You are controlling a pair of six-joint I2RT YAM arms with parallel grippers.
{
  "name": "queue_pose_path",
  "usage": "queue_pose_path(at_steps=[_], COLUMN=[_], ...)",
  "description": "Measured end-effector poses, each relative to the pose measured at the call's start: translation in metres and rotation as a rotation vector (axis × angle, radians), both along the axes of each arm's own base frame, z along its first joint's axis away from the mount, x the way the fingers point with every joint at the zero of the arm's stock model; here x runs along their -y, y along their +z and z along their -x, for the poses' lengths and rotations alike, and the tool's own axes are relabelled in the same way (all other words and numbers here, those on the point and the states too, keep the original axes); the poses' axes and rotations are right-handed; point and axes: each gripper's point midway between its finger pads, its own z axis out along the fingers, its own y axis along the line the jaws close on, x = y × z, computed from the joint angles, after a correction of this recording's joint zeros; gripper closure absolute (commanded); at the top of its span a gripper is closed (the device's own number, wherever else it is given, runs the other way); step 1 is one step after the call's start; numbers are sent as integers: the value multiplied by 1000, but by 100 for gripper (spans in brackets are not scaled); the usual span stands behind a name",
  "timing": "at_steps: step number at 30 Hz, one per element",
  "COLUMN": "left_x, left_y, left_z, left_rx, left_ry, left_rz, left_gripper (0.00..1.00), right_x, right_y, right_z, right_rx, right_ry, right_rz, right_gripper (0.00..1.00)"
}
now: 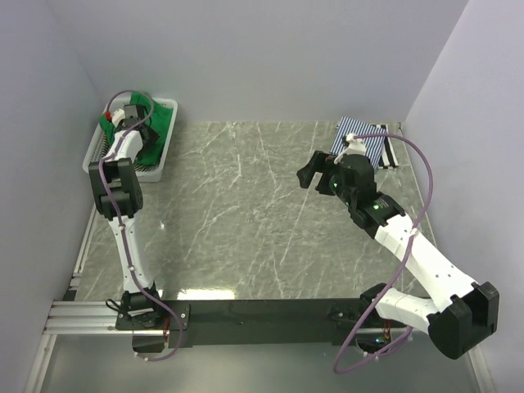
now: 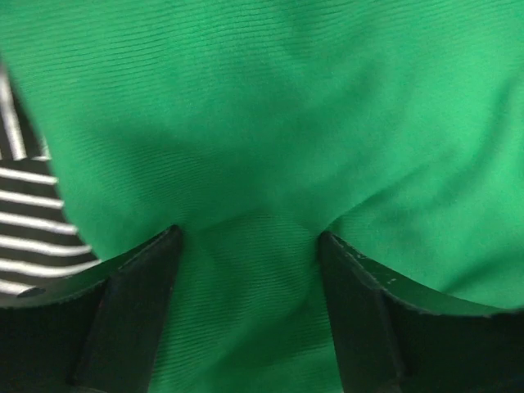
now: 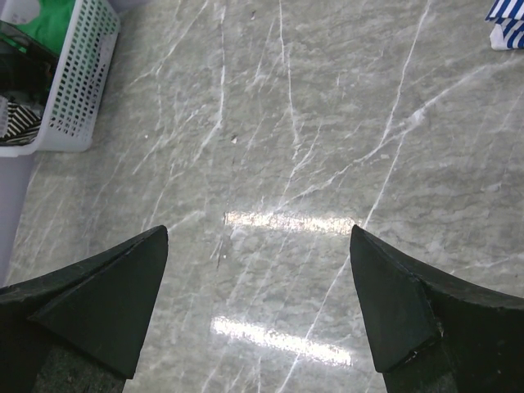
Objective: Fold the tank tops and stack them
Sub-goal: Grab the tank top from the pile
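left wrist: presses wide-open left tool [image 2: 248, 239] astride a ridge of green tank top [image 2: 270, 106] in basket [image 3: 78, 90], ready to pinch, gripping nothing yet; holds right tool [image 3: 259, 232] open, empty above worktop [image 3: 327, 123].

Overhead faces table [image 1: 246, 213]; left wrist close on green top [image 2: 286, 123]; right shares basket [image 3: 78, 82].

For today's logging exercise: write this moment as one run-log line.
left claw: open, pressed into green tank top in basket | right claw: open, empty, above table | blue-striped tank top: lying at table's far-right corner
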Motion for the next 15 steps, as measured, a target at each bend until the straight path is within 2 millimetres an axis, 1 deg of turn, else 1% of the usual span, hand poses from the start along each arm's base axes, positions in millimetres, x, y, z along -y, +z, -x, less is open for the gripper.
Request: queue_pose_path(at_steps=[1, 2, 6, 7, 9, 10, 12, 13, 15], left_x=[0, -1, 0, 0, 0, 0, 1, 1, 2], left_y=[-5, -6, 2, 2, 2, 2, 4, 4, 5], left_z=[-1, -2, -8, -8, -9, -9, -11, -12, -14], left_rx=[-5, -4, 20, 20, 24, 25, 35, 41, 48], left_ry=[-2, -3, -11, -11, -12, -14, -17, -18, -22], left_rz=[5, 9, 15, 16, 18, 19, 21, 22, 26], left_gripper=[30, 32, 42, 47, 53, 61, 69, 78, 88], right_x=[0, 0, 0, 0, 0, 0, 0, 0, 0], right_y=[0, 0, -2, -2, -4, -4, -6, -6, -7], right_z=[0, 0, -1, -1, -1, -2, -2, -2, -3], right_rx=[-1, -1, -4, -5, -9, -10, -14, -15, -16], right_ry=[0, 0, -1, -2, -2, -4, -5, -5, -8], right_rz=[0, 0, 2, 3, 5, 7, 9, 10, 12], right_gripper=[2, 2, 3, 3, 3, 3, 2, 3, 3])
